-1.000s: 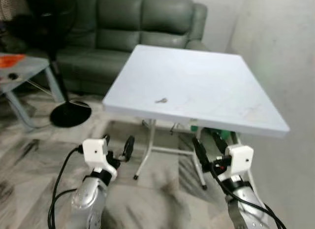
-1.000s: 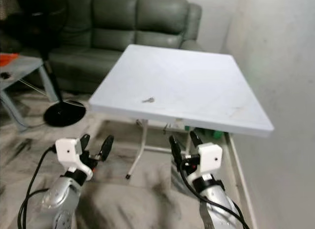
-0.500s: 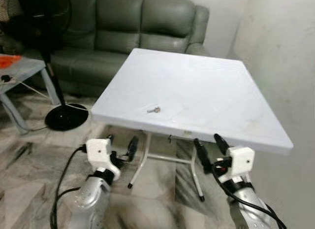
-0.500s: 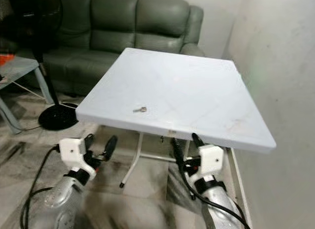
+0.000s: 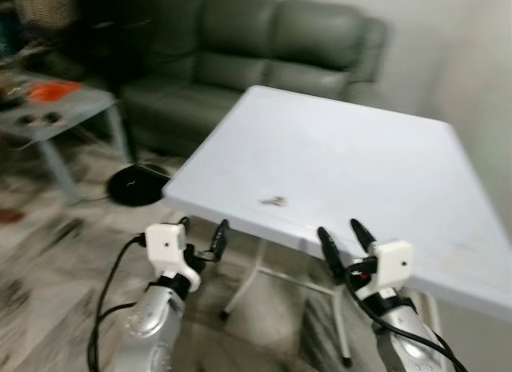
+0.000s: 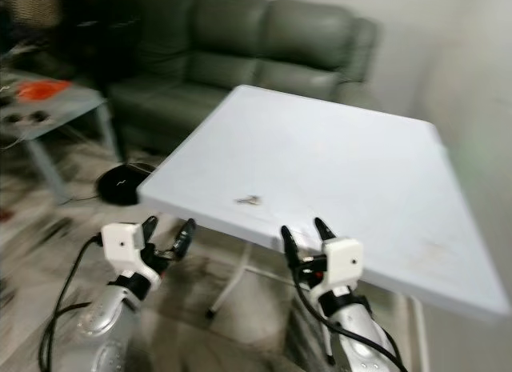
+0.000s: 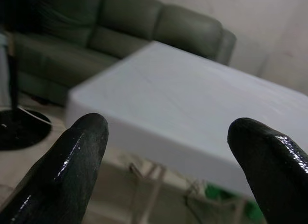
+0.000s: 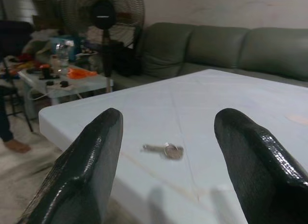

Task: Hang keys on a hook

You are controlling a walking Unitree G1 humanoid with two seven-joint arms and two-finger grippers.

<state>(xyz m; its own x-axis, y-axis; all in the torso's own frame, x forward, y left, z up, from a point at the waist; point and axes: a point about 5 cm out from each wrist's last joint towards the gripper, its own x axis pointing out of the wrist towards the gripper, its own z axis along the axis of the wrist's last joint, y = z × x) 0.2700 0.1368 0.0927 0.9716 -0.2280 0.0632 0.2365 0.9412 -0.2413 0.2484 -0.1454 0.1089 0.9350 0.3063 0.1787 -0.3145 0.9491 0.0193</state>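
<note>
A small set of keys (image 5: 274, 201) (image 8: 165, 150) lies on the white square table (image 5: 360, 164) near its front edge. My right gripper (image 5: 344, 236) is open, held above and in front of that edge, to the right of the keys. My left gripper (image 5: 202, 232) is open too, lower, near the table's front left corner. In the left wrist view the table (image 7: 192, 118) spreads ahead between the two black fingers (image 7: 72, 161). No hook is in view.
A dark green sofa (image 5: 264, 52) stands behind the table. A standing fan (image 8: 103, 21) with its black base (image 5: 136, 184) is at the left, beside a low grey table (image 5: 56, 116) with clutter. A pale wall (image 6: 480, 84) runs along the right. A person's foot (image 8: 14, 146) rests on the floor.
The camera has swung and come nearer; the picture is blurred. The table edge now sits close to my right gripper. Both grippers stay open and the keys have not moved.
</note>
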